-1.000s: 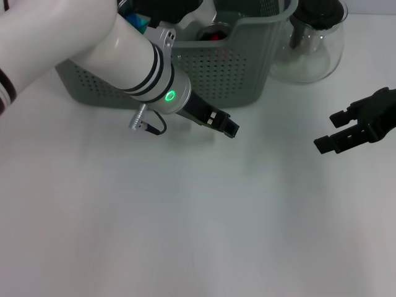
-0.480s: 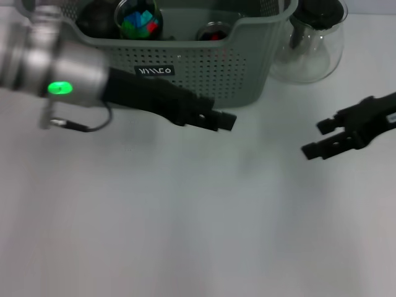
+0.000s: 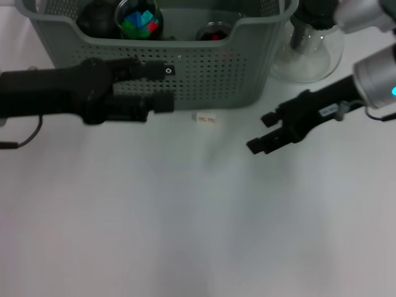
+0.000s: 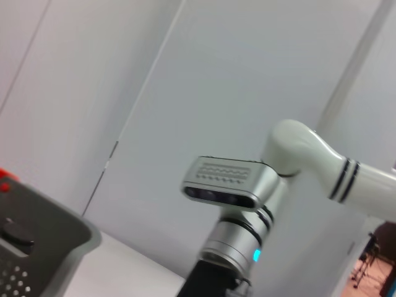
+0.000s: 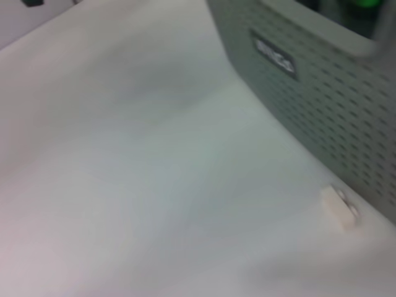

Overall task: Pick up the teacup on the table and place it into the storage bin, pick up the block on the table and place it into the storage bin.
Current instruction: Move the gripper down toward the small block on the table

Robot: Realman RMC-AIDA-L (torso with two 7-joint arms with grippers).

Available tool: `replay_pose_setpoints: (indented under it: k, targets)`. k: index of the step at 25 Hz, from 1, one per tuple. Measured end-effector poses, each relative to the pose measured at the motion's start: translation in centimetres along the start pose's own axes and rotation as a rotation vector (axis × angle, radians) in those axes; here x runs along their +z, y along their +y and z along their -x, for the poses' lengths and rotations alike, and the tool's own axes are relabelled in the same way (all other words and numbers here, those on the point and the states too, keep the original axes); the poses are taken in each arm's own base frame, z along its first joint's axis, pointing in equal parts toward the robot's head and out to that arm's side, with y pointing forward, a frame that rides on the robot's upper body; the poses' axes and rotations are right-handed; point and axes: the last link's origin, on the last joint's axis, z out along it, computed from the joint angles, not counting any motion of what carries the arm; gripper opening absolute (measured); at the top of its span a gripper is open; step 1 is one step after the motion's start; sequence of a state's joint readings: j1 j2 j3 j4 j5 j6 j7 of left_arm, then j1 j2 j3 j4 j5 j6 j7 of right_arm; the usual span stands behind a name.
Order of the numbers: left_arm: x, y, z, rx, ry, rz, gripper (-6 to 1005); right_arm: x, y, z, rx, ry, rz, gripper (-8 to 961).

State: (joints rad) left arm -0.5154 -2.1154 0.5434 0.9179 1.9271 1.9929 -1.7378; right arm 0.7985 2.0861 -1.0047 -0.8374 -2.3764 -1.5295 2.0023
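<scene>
The storage bin (image 3: 204,68) stands at the desk's (image 3: 185,216) far edge. A small white block (image 3: 205,117) lies just before it. Left pincer (image 3: 154,86) open, empty, raised well above the table. Right pincer (image 3: 265,131) open, empty, beside the block.

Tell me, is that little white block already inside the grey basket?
No, the white block lies on the table just outside the grey basket.

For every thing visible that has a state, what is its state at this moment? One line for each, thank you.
Grey-green perforated plastic storage bin: upright on the table, holding a cup of coloured blocks and dark items.
Small white rectangular block: lying on the table just in front of the bin, not held.
Clear glass teapot with black lid: upright, lid on, right of the bin.
Left hand: open, empty, raised well above the table.
Right hand: open, empty, right of the block.
</scene>
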Motion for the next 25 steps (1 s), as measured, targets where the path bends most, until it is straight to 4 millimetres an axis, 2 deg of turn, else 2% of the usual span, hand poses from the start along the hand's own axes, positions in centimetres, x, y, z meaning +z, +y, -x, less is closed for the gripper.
replay_pose_setpoints:
  k: [1,6,10,18,25]
  targets:
    - [-0.3,0.2,0.2,0.02,-0.003,0.005,883,0.3,0.2,0.4,-0.021,0.007,0.002,831]
    - [-1.0,0.6,0.9,0.102,-0.012,-0.005,883,0.6,0.6,2.2,-0.096,0.049,-0.001,837]
    - [-1.1,0.6,1.2,0.137,-0.022,-0.009,884,0.9,0.6,2.7,-0.08,0.084,-0.017,836]
    - [-2.2,0.4,0.6,0.197,-0.091,-0.052,884,2.4,2.2,3.7,0.19,0.206,-0.065,834]
    - [-3.6,0.6,0.4,0.316,-0.156,-0.084,883,5.1,3.0,4.9,0.455,0.151,-0.115,833]
